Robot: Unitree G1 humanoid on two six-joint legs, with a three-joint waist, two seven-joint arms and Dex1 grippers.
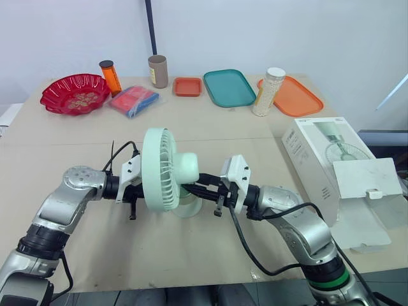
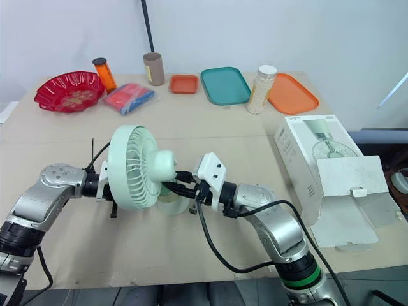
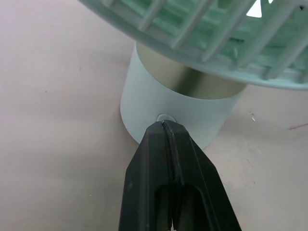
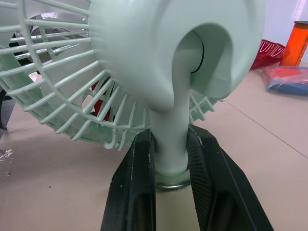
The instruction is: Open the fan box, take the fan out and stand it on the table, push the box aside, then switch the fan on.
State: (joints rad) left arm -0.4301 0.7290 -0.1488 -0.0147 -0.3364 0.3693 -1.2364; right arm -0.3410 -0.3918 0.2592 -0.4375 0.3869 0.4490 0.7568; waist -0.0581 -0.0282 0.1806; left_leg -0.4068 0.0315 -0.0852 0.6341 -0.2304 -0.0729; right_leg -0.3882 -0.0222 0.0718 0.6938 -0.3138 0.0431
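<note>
Stem of the pale-green plastic fan (image 1: 167, 169) sits clamped in the right claw (image 4: 171, 144) for steadiness; left claw (image 3: 164, 128), pinched closed, meets its switch (image 3: 166, 117).

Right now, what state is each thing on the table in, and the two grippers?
fan: out of the box, standing upright.
box: flap open, off to the right.
left gripper: shut, tips at the base's button.
right gripper: shut on the fan's stem.
jar: upright, capped.
orange bottle: upright, capped.
cup: upright.
</note>
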